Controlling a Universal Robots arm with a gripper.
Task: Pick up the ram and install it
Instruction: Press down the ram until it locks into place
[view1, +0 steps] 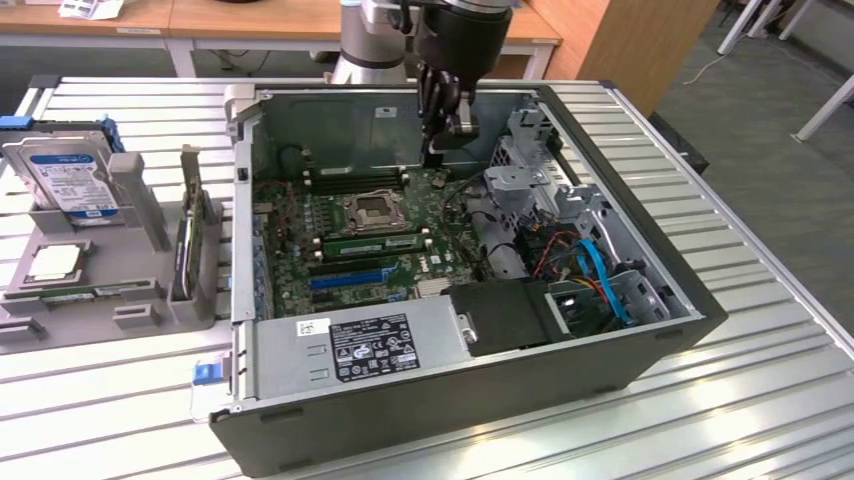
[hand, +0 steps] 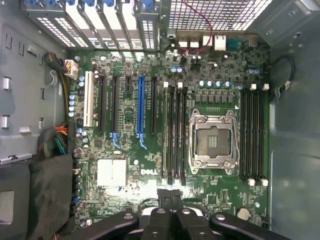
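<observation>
The ram (view1: 83, 292), a thin green stick, lies flat on the grey holder at the exterior view's left, outside the open computer case (view1: 400, 400). My gripper (view1: 447, 130) hangs inside the case above the far edge of the motherboard (view1: 300, 215), well away from the holder. In the wrist view its black fingers (hand: 165, 197) are pressed together with nothing between them, over the board's edge near the memory slots (hand: 174, 135) beside the CPU socket (hand: 212, 139). A green strip (view1: 374, 243) runs along the slots next to the socket; I cannot tell whether it is a seated stick.
The holder (view1: 140, 315) also carries a hard drive (view1: 67, 175), a CPU chip (view1: 54, 262) and an upright dark card (view1: 200, 240). Inside the case are the power supply (view1: 360, 345), blue cables (view1: 607, 280), a drive cage (view1: 527, 175) and a blue slot (hand: 140, 105).
</observation>
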